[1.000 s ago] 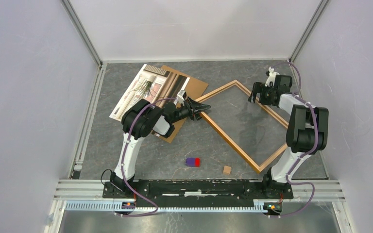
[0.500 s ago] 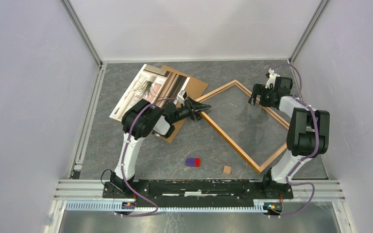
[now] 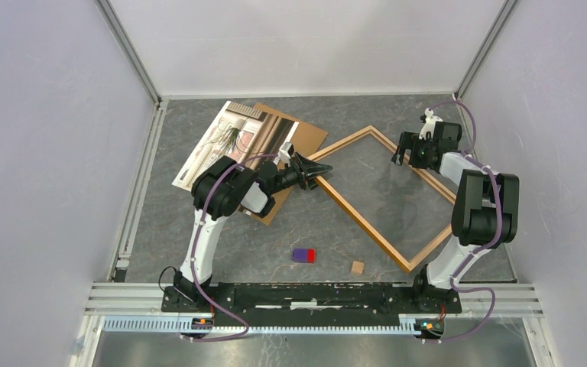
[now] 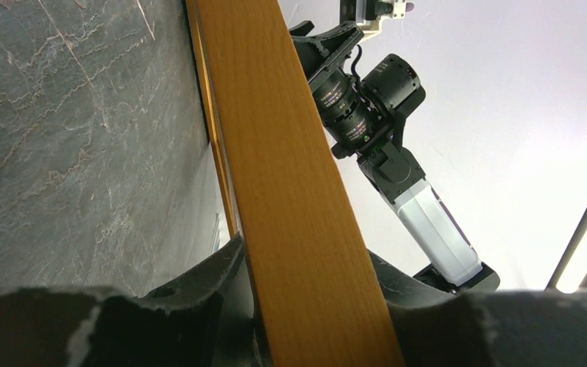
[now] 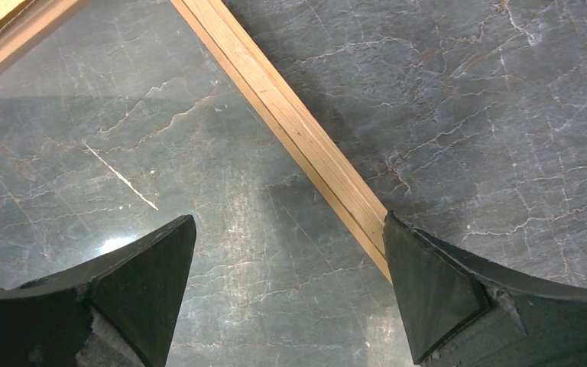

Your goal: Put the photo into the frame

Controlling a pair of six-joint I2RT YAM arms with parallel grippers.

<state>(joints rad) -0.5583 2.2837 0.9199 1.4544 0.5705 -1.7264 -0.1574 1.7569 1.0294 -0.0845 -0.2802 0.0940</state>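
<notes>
Left claw [image 3: 317, 170]: clamped on the frame [image 4: 298, 199] at its left corner. The wrist view shows the wood rail running straight through, with a finger [image 4: 199, 302] tight against each side. That corner is lifted off the tabletop [image 3: 222, 245].

Right claw [image 3: 399, 149]: spread wide and holding nothing. It hangs over the frame's far-right rail, which passes just under one fingertip in its wrist view. No contact that I can confirm.

Progress: early, I'd say.
- Frame is gripped on one side only.
- Photo [image 3: 218, 141] isn't in it. It lies picture side up at the far left on a brown backing board [image 3: 309, 136], with its near end hidden under the left arm.
- Left to do, as I read it: free a claw, pick up the photo, line it up with the opening and lay it in.

Orientation:
- Frame sits as a diamond in the overhead view. Its long axis runs diagonally from the far-left corner, at the left claw, to the near-right corner by the right arm's base.
- Photo's long axis runs the other diagonal, near-left to far-right.
- The two long axes are roughly crossed, so the photo likely needs about a quarter turn before it fits.

Photo and frame are near each other at the gripped corner but don't overlap.
</notes>
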